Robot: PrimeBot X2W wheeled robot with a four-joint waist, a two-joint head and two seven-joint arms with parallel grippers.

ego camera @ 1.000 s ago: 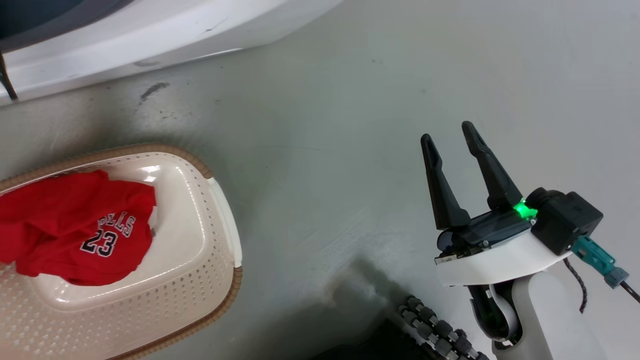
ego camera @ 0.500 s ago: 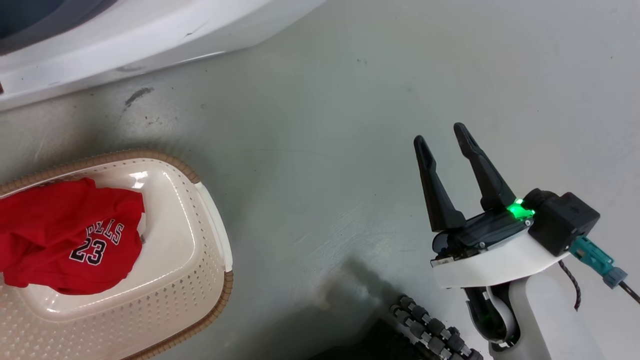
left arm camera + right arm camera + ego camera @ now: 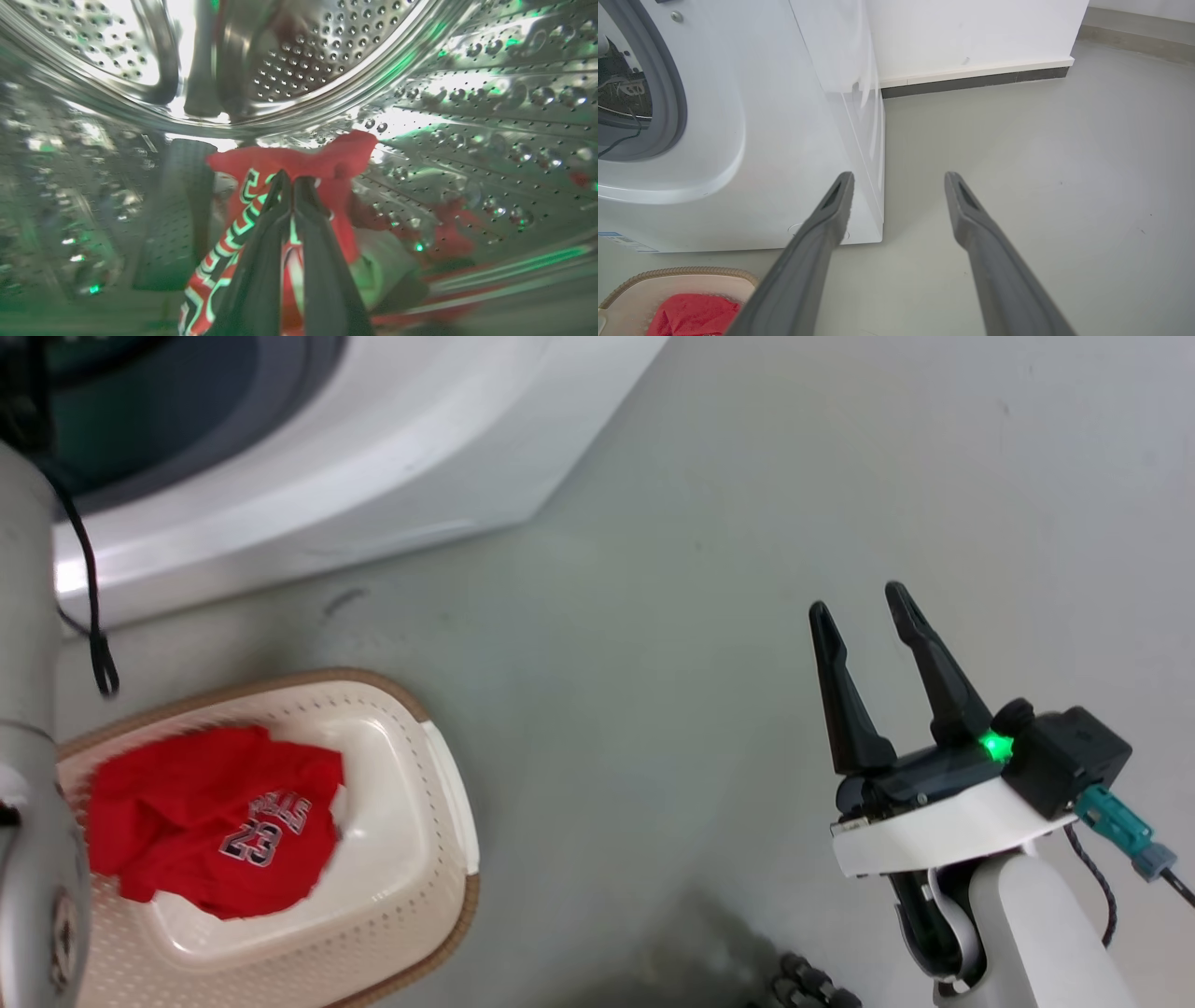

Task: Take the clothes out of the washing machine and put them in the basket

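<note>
Red jersey (image 3: 337, 155) seemingly pinched by left gripper (image 3: 292, 176) inside steel drum (image 3: 467, 93).

— Where are the clothes?
— One red jersey (image 3: 187, 803), its number 23 showing, lies crumpled in the cream basket (image 3: 455, 812) at the lower left of the head view.
— And the rest?
— A second red jersey (image 3: 336, 151) with striped trim hangs bunched at the centre of the left wrist view, inside the shiny steel drum (image 3: 467, 93), pinched between the closed fingers of the left gripper (image 3: 293, 179).
— The washing machine (image 3: 373, 457)?
— White, at the upper left of the head view, its grey-rimmed porthole partly blocked by the left arm. The basket stands near its front.
</note>
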